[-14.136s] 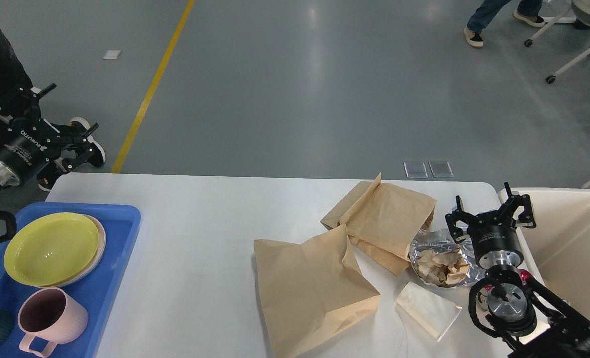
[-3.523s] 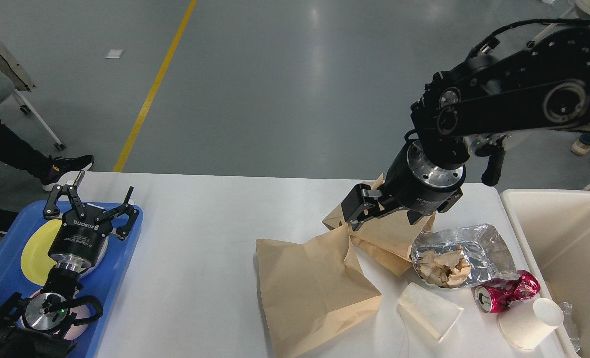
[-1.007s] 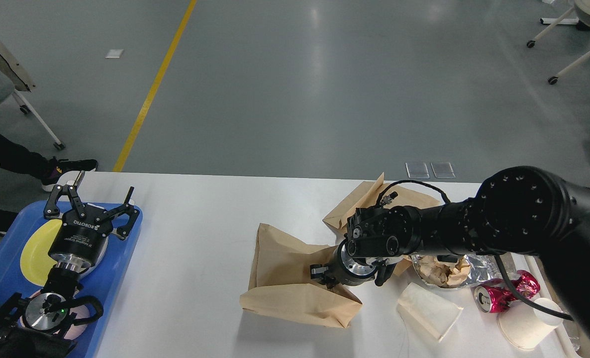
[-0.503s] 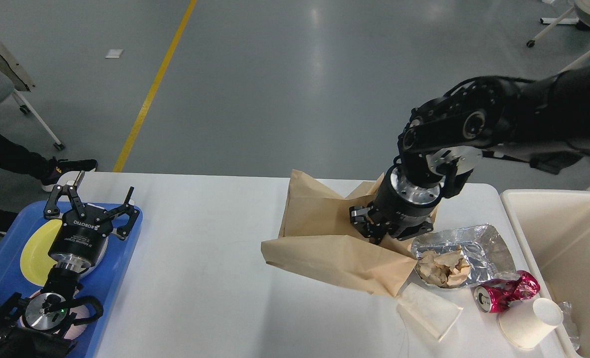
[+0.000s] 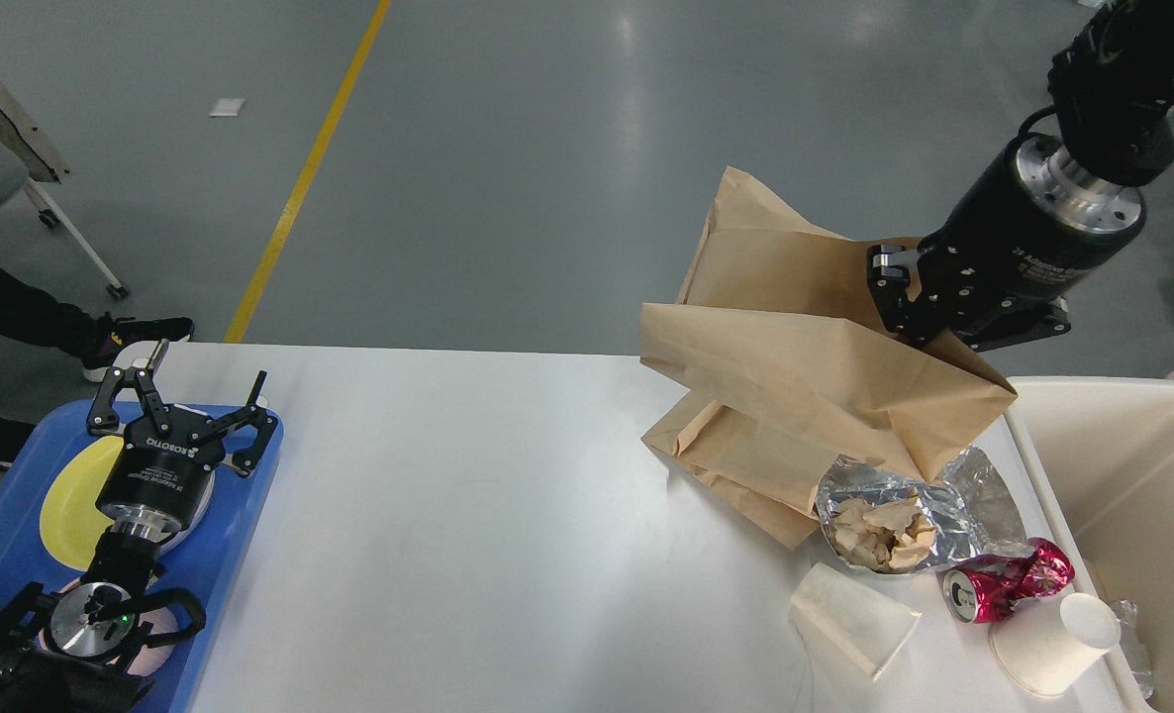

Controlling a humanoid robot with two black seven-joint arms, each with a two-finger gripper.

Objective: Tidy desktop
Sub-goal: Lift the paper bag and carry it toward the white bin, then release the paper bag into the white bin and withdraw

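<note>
Desktop (image 5: 468,515) is filling the lower view, carrying cups (image 5: 1047,644), a crushed can (image 5: 1008,579) and foil (image 5: 894,515). Left gripper (image 5: 183,401) is hovering wide open over the blue tray (image 5: 250,475). Right gripper (image 5: 919,317) is pinching a paper bag (image 5: 805,347) aloft beside the bin (image 5: 1122,465).

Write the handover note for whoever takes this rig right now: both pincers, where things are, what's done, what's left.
Right pincer: shut on a brown paper bag, held in the air beside the beige bin, not yet over it.
Left pincer: open and empty above the blue tray holding a yellow plate.
On the desktop: a second paper bag, foil container of crumpled paper, crushed red can, and two paper cups, one flattened, one on its side.
Done: first bag lifted.
Left: drop it in the bin, then probably bin the rest.
</note>
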